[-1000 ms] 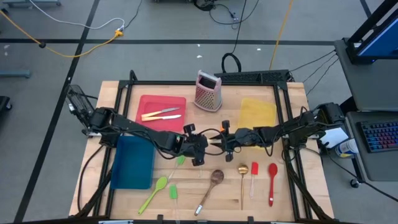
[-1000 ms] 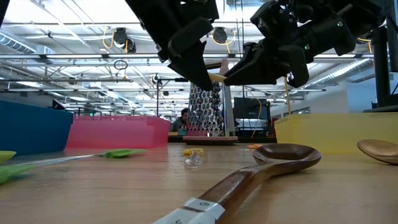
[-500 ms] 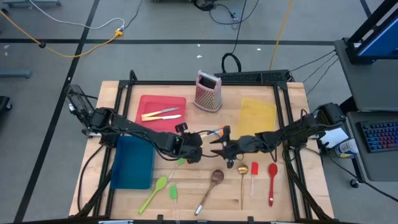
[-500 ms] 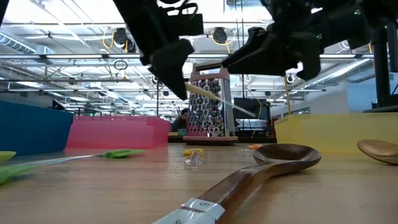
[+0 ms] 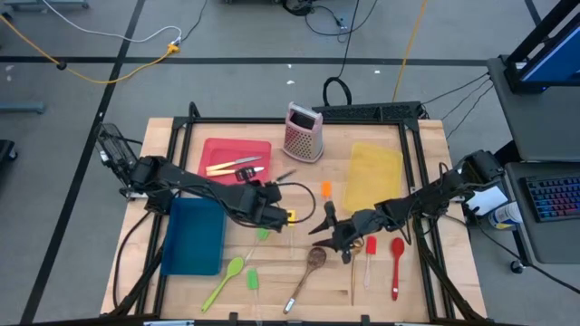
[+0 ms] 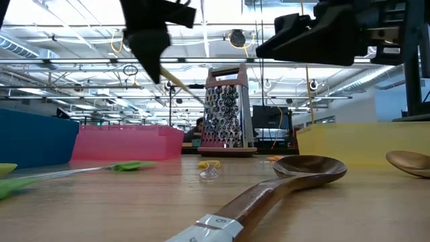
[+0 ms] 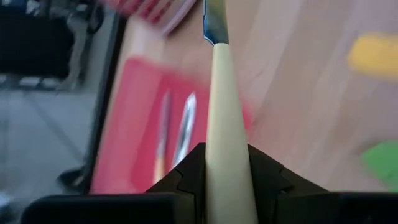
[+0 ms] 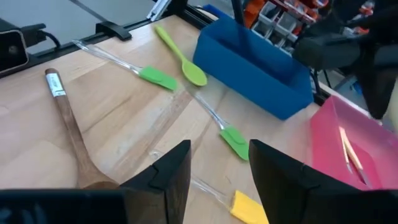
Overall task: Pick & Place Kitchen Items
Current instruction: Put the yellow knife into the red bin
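My left gripper (image 7: 227,180) is clamping the cream-handled knife (image 7: 222,112), having taken it over from my right gripper (image 8: 217,163) half a second ago. I am now swinging the knife away from mid-table toward the red tray (image 5: 217,149), where two more knives (image 5: 234,166) are lying. My right gripper, fingers apart and empty, is backing off above the wooden spoon (image 5: 313,260). Judgement: handover complete; placement in the tray follows.

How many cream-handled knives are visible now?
3. One knife and a second knife lie in the red tray; a third knife is gripped by the left claw. Arms may hide more.
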You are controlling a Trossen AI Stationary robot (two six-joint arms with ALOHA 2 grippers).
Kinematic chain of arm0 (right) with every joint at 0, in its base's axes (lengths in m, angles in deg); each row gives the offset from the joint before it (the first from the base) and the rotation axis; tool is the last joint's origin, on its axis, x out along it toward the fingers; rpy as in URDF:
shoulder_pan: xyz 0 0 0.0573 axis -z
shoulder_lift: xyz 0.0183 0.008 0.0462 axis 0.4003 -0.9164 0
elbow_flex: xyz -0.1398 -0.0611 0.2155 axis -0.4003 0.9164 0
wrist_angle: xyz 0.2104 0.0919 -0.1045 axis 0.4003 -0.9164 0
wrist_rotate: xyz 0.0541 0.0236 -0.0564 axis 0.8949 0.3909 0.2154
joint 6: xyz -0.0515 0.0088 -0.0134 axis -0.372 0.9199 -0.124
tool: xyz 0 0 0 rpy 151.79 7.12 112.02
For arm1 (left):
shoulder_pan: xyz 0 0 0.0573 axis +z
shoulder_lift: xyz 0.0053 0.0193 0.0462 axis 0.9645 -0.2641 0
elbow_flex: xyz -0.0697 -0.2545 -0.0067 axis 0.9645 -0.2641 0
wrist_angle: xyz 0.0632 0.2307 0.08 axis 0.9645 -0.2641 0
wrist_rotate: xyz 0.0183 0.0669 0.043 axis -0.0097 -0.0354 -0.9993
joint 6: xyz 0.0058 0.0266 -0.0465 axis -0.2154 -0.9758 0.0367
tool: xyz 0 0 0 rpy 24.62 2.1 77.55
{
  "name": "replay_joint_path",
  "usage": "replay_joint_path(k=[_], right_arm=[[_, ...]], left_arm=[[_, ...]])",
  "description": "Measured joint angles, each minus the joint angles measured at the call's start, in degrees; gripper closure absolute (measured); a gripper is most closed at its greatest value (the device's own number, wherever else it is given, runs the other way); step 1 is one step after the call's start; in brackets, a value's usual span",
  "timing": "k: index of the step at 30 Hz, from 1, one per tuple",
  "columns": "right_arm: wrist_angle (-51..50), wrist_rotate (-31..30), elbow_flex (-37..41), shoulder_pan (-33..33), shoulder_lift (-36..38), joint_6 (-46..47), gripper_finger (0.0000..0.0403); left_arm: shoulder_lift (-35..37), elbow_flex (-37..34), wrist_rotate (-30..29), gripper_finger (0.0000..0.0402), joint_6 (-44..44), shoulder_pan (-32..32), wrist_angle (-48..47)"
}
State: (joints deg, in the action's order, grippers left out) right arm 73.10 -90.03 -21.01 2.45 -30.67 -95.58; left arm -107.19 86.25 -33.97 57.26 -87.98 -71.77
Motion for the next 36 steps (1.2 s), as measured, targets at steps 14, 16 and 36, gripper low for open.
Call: replay_joint_path(k=[14, 16, 36], right_arm=[[0.6, 0.0, 0.0, 0.2, 0.0, 1.0, 0.0247], [0.7, 0.0, 0.0, 0.2, 0.0, 0.9, 0.0247], [2.0, -0.1, 0.0, 0.2, 0.0, 0.9, 0.0245]], left_arm=[[1.8, -1.0, -2.0, 0.0321, 2.8, -0.2, -11.4], [3.2, -1.2, -2.4, 0.0324, 1.8, 0.1, -11.1], [25.3, -33.3, 0.8, 0.0327, -6.8, 11.3, 6.5]])
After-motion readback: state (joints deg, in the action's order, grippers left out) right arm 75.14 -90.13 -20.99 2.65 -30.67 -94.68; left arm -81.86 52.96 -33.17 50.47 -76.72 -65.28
